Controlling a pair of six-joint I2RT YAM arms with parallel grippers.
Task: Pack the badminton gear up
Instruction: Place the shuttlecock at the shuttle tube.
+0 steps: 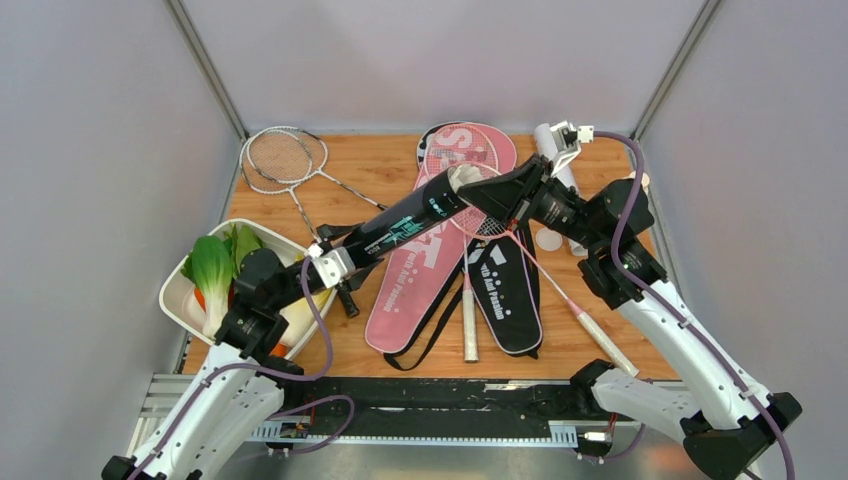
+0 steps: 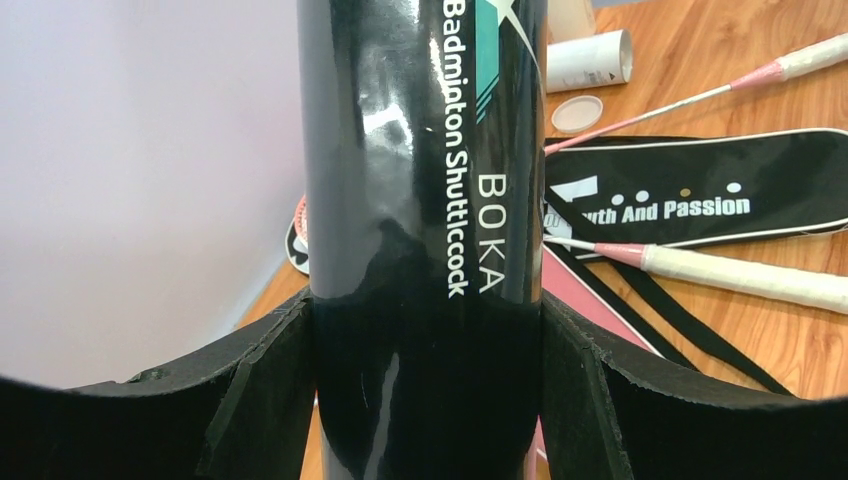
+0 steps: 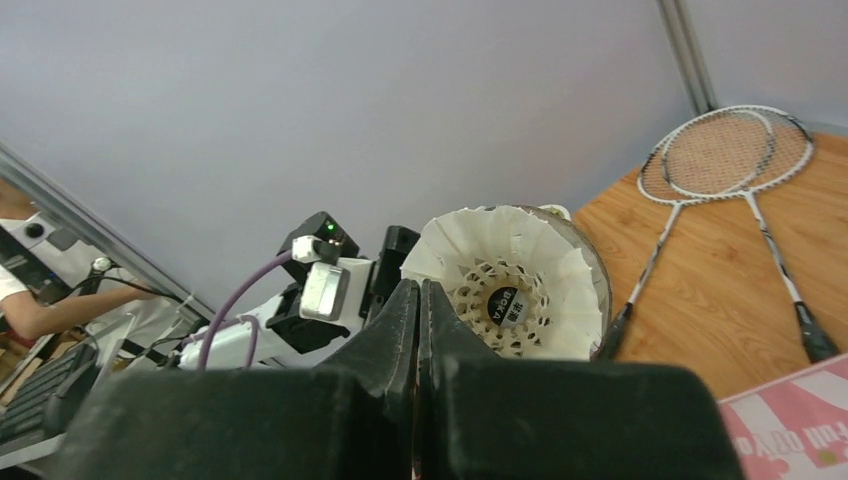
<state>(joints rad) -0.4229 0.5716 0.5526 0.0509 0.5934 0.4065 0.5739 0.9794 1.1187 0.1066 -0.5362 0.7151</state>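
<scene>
Left pincer [image 2: 425,340] grasps glossy black tube [image 2: 400,150], white shuttlecock [image 3: 510,280] in mouth; right pincer [image 3: 419,300] clenched.

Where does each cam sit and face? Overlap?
Top external: above and behind the bases, looking down at the table; left arm and right arm show.
Left wrist: faces along the left end effector, clamped on the black tube, toward the black racket bag.
Right wrist: faces past the shut right end effector at the shuttlecock in the tube's mouth; silver rackets beyond.
Shared: top and right wrist both see that shuttlecock.
</scene>
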